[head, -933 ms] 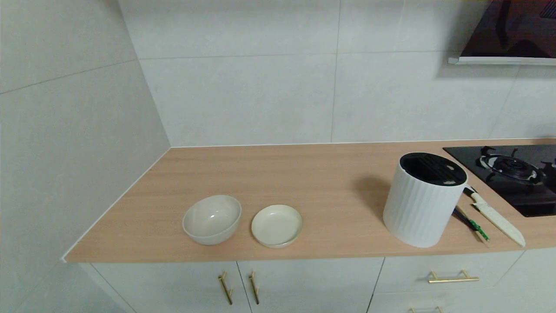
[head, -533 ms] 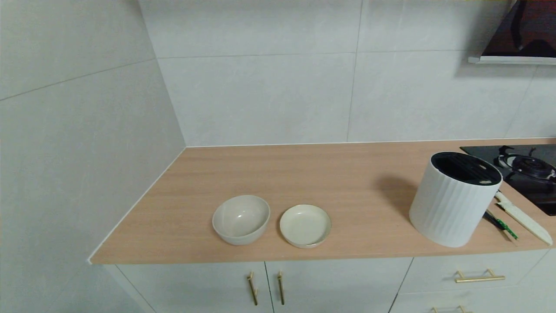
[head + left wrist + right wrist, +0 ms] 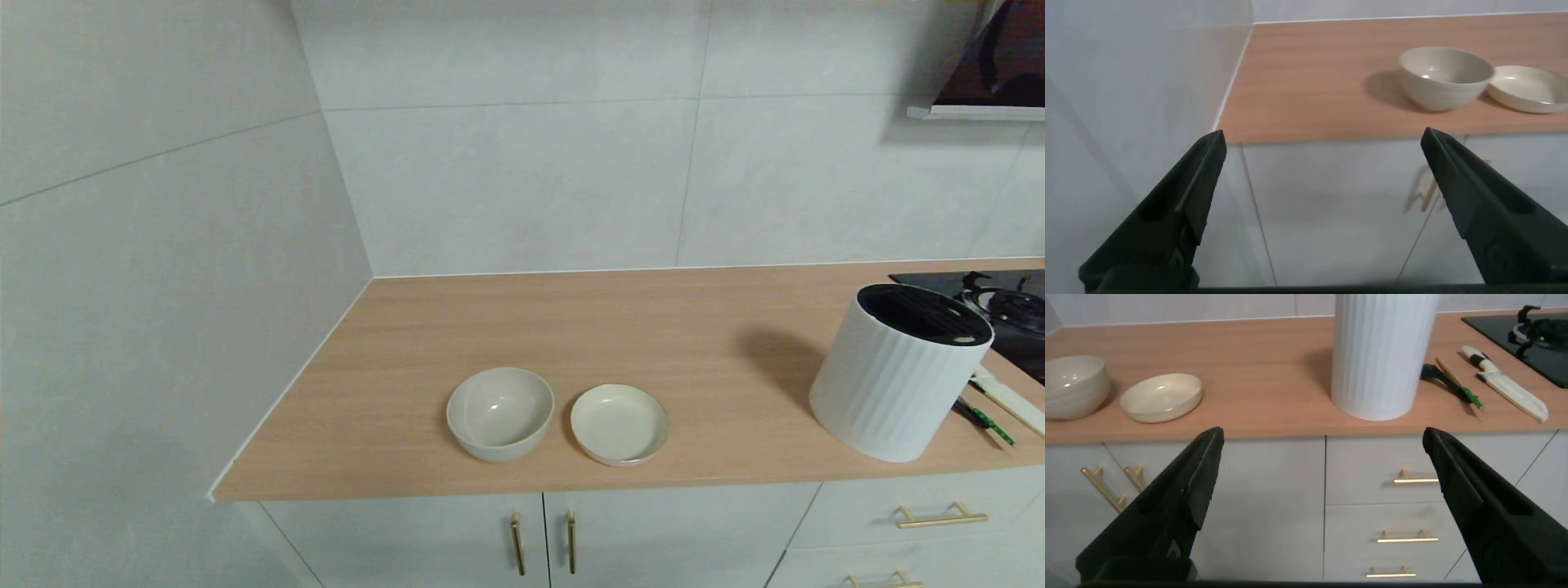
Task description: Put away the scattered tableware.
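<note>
Right now both arms hang off the counter's front edge, aimed at the cabinets. My left gripper (image 3: 1323,212) has its two black wedge fingers spread wide with nothing between them. It sits far out to the left of the ribbed holder (image 3: 894,384), past the bowl (image 3: 500,411). My right gripper (image 3: 1319,506) is likewise released and empty, and faces the cabinet fronts roughly below the holder.

One long countertop (image 3: 571,327) in matte wood grain carries everything. White flat cabinet fronts (image 3: 669,539) run under it, with two upright brass pulls (image 3: 516,543) left of the holder. One black glass hob (image 3: 1004,314) with a metal burner ring lies just behind the holder and to its right.

The holder is one tall white cylinder with fine vertical ribs and a black slotted top. It stands upright near the counter's front edge.

Well to its left is one round, deep bowl, glossy pale grey. One shallow cream dish (image 3: 619,423) lies between the bowl and the holder, just beside the bowl but apart from it.

Just right of the holder, one white knife (image 3: 1012,400) lies flat. Thin dark-and-tan chopsticks (image 3: 984,418) with a green band lie between the knife and the holder's base. I cannot count them.
</note>
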Motion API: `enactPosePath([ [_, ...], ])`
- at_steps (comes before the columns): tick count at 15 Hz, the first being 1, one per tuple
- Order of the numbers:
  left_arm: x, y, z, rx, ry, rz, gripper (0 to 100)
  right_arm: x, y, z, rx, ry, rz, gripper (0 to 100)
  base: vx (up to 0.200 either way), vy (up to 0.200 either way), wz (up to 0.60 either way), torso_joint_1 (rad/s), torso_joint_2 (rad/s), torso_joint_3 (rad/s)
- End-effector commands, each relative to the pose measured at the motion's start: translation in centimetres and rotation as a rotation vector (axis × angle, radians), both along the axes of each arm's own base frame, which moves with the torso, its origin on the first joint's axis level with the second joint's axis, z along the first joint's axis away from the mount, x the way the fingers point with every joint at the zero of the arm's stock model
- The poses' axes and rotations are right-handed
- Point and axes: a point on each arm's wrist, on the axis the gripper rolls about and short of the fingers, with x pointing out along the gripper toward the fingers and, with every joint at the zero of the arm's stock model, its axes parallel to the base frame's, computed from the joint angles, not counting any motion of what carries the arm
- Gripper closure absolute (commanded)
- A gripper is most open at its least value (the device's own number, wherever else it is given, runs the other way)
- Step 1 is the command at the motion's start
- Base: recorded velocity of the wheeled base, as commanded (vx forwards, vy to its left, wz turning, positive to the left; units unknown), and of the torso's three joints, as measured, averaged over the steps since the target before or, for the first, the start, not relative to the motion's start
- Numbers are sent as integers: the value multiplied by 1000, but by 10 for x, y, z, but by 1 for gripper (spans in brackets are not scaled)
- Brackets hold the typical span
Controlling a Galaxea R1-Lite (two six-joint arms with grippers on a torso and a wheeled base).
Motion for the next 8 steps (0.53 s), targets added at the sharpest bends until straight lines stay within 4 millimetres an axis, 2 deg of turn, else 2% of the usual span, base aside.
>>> enactPosePath([
  [1, 0, 0, 0, 0, 0, -1, 0, 0, 0, 0, -2, 1, 1, 0, 0, 0, 0, 0, 0, 0],
  [8, 0, 0, 0, 0, -1, -1, 0, 0, 0, 0, 0, 1, 1, 0, 0, 0, 0, 0, 0, 0],
])
